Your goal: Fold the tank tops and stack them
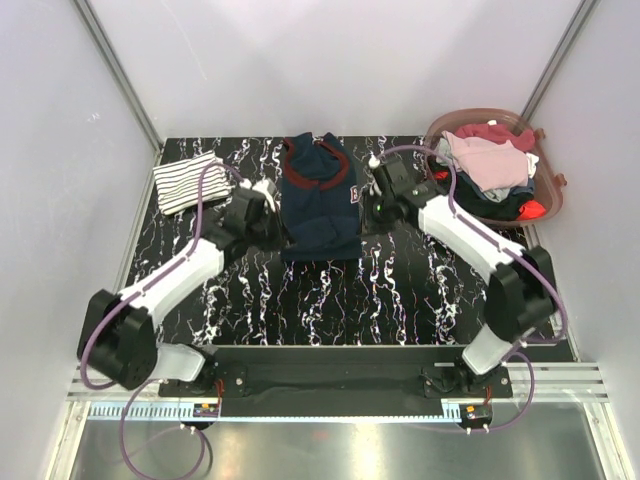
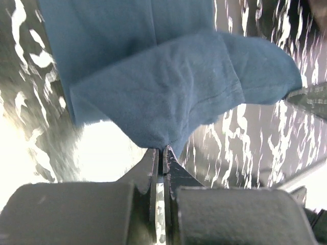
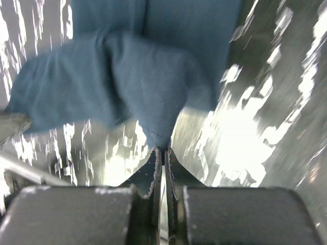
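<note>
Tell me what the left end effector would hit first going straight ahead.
The dark navy cloth tank top with red trim: the left end effector is shut on its edge, so more cloth likely lies ahead.

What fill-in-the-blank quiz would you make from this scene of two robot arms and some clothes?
1. Of the left end effector and the right end effector, the navy tank top is pinched at its edges by ____.
2. The folded striped tank top lies at the far ____ corner of the table.
3. The basket at the far right corner holds a heap of ____.

Missing words: both; left; clothes.
</note>
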Motion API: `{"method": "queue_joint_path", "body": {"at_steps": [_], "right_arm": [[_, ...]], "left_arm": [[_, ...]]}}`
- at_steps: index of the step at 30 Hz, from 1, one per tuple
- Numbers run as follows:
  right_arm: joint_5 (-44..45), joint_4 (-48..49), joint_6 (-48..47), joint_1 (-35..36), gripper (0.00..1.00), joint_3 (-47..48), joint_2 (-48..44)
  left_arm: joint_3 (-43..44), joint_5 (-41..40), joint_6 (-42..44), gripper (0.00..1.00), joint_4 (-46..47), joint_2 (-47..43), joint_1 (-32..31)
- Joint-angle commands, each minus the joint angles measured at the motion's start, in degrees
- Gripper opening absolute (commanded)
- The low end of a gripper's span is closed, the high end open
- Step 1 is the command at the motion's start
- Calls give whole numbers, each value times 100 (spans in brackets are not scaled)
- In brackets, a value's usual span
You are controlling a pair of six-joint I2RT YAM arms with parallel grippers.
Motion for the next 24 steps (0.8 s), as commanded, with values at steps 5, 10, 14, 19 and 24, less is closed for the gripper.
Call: {"method": "queue_joint_path", "body": {"at_steps": [5,10,14,19,24], "right_arm": [[-181,-18,752,604,7,-1561,-1375],[-252,-1,1121,1027,6,-2221,-1850],[-252,-36,1332,1168,7,-2520,-2306],[-295,-343,1394,1211,8,-2828,-2694],[-348,-370,1499,1317,9,-3240,-2888]], "left_arm": [[-1149,-31,-366,0,-213,-1209,-785],[-1694,92,-639,0,-476,-1825,-1049],[-1888,127,-718,0,-801,-2115,-1172],[-2028,232,-903,0,-1004,-2431,-1348],[-2283,241,-1113,0,-1127,-2380,-1717]]}}
